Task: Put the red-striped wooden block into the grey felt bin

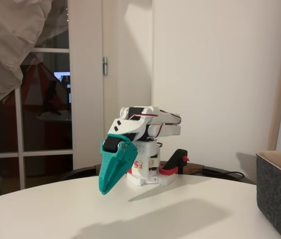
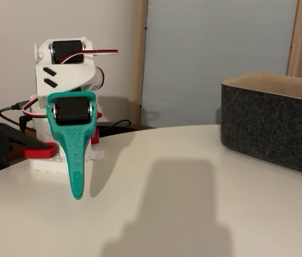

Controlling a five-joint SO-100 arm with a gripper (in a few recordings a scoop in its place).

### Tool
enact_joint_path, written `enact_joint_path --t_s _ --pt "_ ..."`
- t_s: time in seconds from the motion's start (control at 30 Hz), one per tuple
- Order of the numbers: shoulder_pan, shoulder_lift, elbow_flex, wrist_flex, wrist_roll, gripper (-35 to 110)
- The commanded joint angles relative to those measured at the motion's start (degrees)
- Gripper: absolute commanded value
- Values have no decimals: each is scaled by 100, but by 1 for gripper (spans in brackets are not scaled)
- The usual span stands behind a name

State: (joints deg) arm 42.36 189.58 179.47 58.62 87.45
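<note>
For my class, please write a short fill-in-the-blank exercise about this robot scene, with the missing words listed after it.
1. The gripper has fingers coloured ____.
2. The gripper points ____ toward the white table.
3. The grey felt bin stands on the ____ side in both fixed views.
4. The jaws are closed and hold ____.

Missing words: teal; down; right; nothing

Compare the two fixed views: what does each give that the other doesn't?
One fixed view gives the pincer side-on, looking shut, plus a hanging cloth, a dark window, and just a corner of the grey felt bin. The other fixed view gives the pincer edge-on, the bin's long wall and tan rim, and a pale panel behind. Shared: arm, pincer, bin, white table, black clamp.
</note>
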Motion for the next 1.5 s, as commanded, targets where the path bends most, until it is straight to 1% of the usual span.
enact_joint_path --t_s 0.0,1.47 --pt "53 211 70 88 -26 0" --pt "53 211 70 88 -26 0"
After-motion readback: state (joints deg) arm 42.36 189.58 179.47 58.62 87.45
